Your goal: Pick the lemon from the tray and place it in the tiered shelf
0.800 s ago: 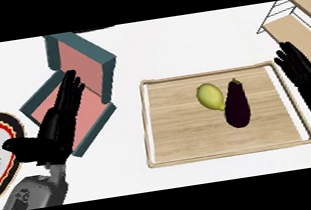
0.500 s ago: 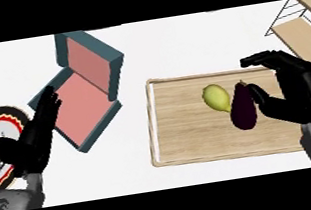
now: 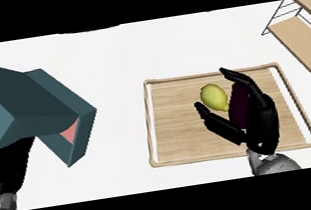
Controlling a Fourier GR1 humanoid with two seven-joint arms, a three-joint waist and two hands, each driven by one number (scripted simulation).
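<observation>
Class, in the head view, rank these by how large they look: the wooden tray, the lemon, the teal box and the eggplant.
1. Teal box, though it sits nearer the camera, so its lead over the tray is unsure.
2. Wooden tray.
3. Lemon and eggplant: the right hand covers part of the eggplant, so no ranking.

The right hand (image 3: 246, 116) now reaches over the tray (image 3: 169, 125), thumb and fingers flanking the lemon (image 3: 215, 96) and eggplant (image 3: 239, 104), while the teal box (image 3: 25, 111) looms far closer.
</observation>
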